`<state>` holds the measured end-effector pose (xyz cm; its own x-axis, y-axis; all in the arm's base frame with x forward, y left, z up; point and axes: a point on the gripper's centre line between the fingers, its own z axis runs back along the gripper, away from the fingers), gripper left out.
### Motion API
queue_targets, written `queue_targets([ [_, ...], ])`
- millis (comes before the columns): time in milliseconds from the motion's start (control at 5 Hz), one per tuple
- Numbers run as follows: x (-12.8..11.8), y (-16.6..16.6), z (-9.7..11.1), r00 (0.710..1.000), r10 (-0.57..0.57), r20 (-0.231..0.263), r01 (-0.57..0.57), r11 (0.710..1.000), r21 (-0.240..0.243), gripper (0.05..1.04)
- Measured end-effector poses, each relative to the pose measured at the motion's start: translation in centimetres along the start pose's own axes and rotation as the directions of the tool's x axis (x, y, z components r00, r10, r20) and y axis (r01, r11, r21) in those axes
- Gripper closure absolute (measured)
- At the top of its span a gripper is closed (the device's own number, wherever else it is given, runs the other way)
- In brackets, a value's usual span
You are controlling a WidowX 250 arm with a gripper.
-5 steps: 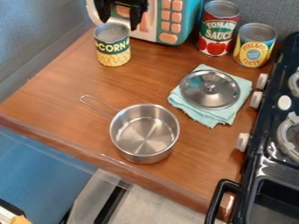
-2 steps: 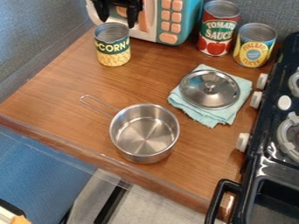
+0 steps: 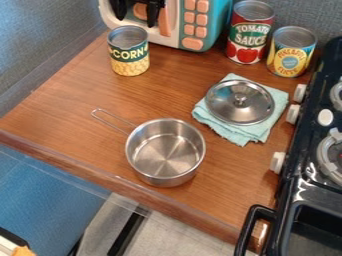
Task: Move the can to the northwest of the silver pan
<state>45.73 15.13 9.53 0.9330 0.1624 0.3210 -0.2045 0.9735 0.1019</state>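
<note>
So in the camera view, the end effector (image 3: 136, 21) is hanging down from the top edge, left of the middle, and its two black fingers are standing well apart. The can I'm watching, the yellow and dark green one (image 3: 128, 52), is standing upright on the counter (image 3: 73, 95) in the upper left of the frame. It's sitting just below the end effector in the picture, with its round silver top showing near the fingertips. One finger is coming down above that top, and the other is hanging near its right edge. I can't really tell how much depth is separating them.

The silver pan (image 3: 165, 152) is resting lower down, around the middle of the frame, so the can is already standing up and to the left of it. The pan's thin wire handle (image 3: 95, 109) is pointing toward the upper left, kinda toward the can's side.

As for the other stuff, a teal and white toy microwave (image 3: 214, 25) is sitting at the top, a red can (image 3: 250, 35) and a yellow and blue can (image 3: 292, 52) are standing at the upper right, and a silver lid (image 3: 240, 102) is lying on a light teal cloth (image 3: 248, 132) right of the middle. A black toy stove (image 3: 307, 175) is running down the right edge.
</note>
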Motion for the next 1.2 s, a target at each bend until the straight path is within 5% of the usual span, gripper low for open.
queue_targets([
  [200, -0.1, 0.1, -0.2, 1.000, 0.003, 0.000, -0.003, 1.000, 0.002, 0.083],
  [600, -4.0, -0.8, -3.3, 0.995, 0.000, -0.099, -0.003, 1.000, -0.027, 0.083],
  [800, -6.2, -1.5, -3.2, 0.990, -0.013, -0.138, 0.004, 0.998, -0.063, 0.083],
  [1200, -9.7, -2.7, 0.4, 0.991, -0.064, -0.118, 0.048, 0.990, -0.134, 0.083],
])
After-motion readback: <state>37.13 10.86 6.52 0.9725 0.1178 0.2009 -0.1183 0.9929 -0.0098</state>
